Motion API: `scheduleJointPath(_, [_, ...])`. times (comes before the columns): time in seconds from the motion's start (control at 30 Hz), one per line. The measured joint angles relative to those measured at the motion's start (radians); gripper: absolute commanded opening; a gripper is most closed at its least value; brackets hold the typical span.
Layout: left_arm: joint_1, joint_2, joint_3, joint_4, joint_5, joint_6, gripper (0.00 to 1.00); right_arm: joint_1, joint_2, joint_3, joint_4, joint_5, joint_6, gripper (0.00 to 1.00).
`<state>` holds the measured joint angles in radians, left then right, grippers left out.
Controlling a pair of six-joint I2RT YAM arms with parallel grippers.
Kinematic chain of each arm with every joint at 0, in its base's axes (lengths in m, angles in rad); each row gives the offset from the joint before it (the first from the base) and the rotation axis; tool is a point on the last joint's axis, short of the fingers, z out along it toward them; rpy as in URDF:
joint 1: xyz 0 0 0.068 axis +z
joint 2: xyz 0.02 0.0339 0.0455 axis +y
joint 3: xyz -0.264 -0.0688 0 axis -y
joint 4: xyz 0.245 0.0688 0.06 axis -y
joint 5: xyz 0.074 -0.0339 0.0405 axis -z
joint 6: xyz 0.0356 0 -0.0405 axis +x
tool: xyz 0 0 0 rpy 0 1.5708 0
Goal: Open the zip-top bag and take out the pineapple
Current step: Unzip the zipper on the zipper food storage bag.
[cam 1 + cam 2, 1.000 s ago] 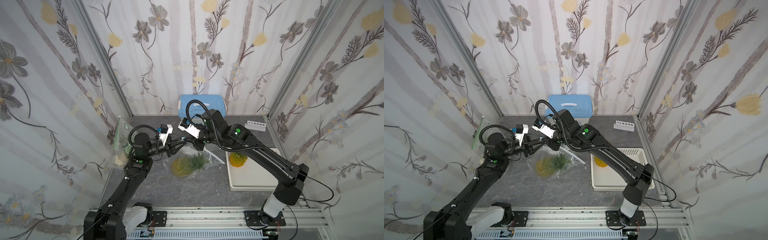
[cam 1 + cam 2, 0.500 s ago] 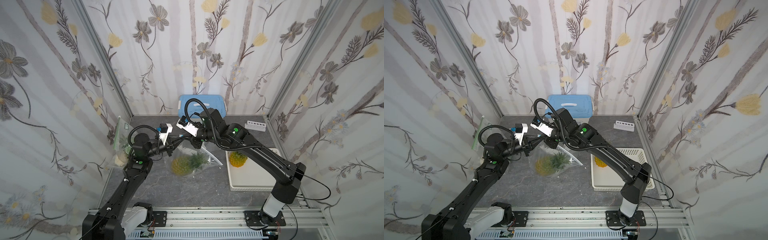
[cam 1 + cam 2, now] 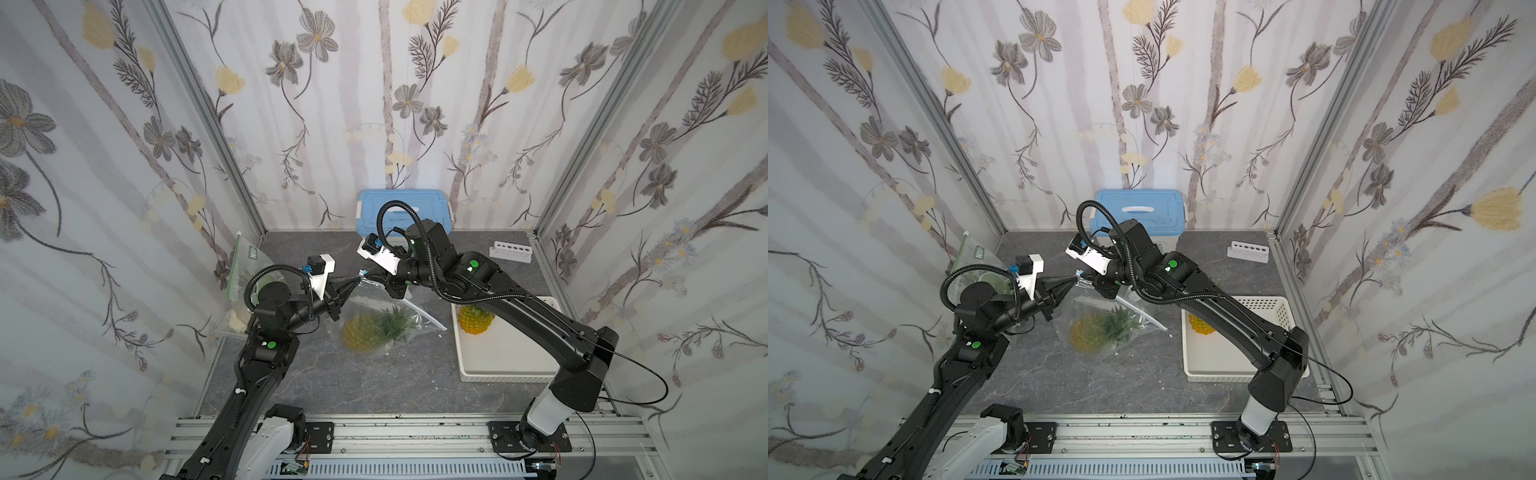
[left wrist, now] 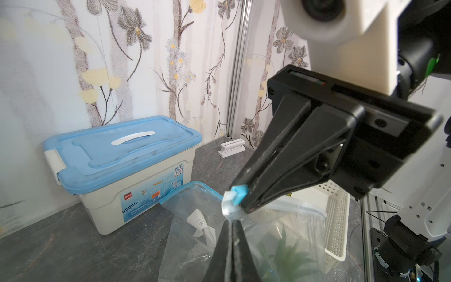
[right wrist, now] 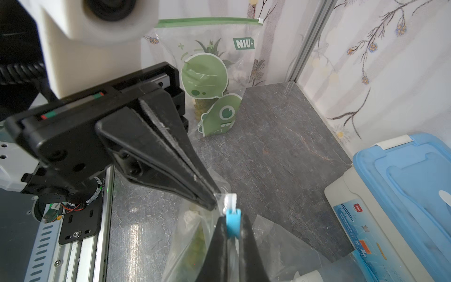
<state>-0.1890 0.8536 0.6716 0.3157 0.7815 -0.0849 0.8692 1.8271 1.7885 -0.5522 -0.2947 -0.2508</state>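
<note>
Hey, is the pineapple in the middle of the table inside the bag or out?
Inside. The pineapple shows through the clear plastic of the bag around it.

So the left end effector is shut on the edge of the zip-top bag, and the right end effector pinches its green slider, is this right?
Not quite: the slider is blue, not green, as the right wrist view shows. The rest stands: the right end effector pinches it, and the left end effector is shut on the edge of the zip-top bag.

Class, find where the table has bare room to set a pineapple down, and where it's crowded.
Free: table between zip-top bag and rail; near half of basket. Crowded: centre, where left gripper and right gripper pinch the bag.
</note>
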Motion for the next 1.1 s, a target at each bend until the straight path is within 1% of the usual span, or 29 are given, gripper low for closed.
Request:
scheduleJointPath(0.13, [0.000,0.001,-0.002,0.003,-0.011,-0.002,0.00,-0.001,-0.017,-0.020,0.006,0.003,0.000,0.00])
scheduleJointPath(0.33, [0.008,-0.001,-0.006,0.004,-0.081,-0.006,0.00,-0.005,-0.035,-0.036,-0.005,0.024,-0.001,0.00])
scheduleJointPath(0.47, [0.010,0.005,-0.007,0.005,-0.083,-0.015,0.00,-0.004,-0.038,-0.037,-0.005,0.024,-0.001,0.00])
scheduleJointPath(0.5, [0.010,0.007,-0.008,0.010,-0.082,-0.020,0.01,-0.003,-0.039,-0.037,-0.005,0.023,-0.001,0.00])
scheduleJointPath(0.6, [0.014,0.014,-0.014,0.037,-0.040,-0.023,0.17,-0.002,-0.039,-0.037,-0.005,0.010,-0.001,0.00])
scheduleJointPath(0.67, [0.014,0.016,-0.011,0.050,0.010,-0.019,0.34,-0.001,-0.039,-0.037,-0.005,0.009,-0.001,0.00])
scheduleJointPath(0.7, [0.014,0.017,-0.004,0.049,0.035,-0.011,0.39,-0.001,-0.039,-0.037,-0.005,0.006,-0.001,0.00])
scheduleJointPath(0.73, [0.014,0.020,0.008,0.043,0.063,0.000,0.42,-0.001,-0.039,-0.036,-0.005,0.003,-0.001,0.00])
scheduleJointPath(0.77, [0.014,0.024,0.028,0.028,0.086,0.014,0.43,0.001,-0.039,-0.036,-0.006,0.002,-0.002,0.00])
scheduleJointPath(0.83, [0.014,0.033,0.069,-0.004,0.131,0.052,0.42,0.002,-0.039,-0.034,-0.010,-0.002,-0.002,0.00])
scheduleJointPath(0.87, [0.013,0.039,0.090,-0.025,0.149,0.072,0.40,0.003,-0.039,-0.032,-0.014,-0.004,-0.002,0.00])
scheduleJointPath(0.9, [0.013,0.045,0.106,-0.044,0.161,0.090,0.33,0.005,-0.039,-0.030,-0.020,-0.006,-0.002,0.00])
scheduleJointPath(0.93, [0.013,0.054,0.121,-0.063,0.171,0.108,0.24,0.007,-0.039,-0.027,-0.026,-0.006,-0.003,0.00])
scheduleJointPath(0.97, [0.013,0.063,0.131,-0.078,0.178,0.119,0.18,0.007,-0.039,-0.026,-0.029,-0.009,-0.003,0.00])
scheduleJointPath(1.1, [0.013,0.101,0.153,-0.115,0.191,0.154,0.19,0.008,-0.039,-0.019,-0.035,-0.013,-0.006,0.00])
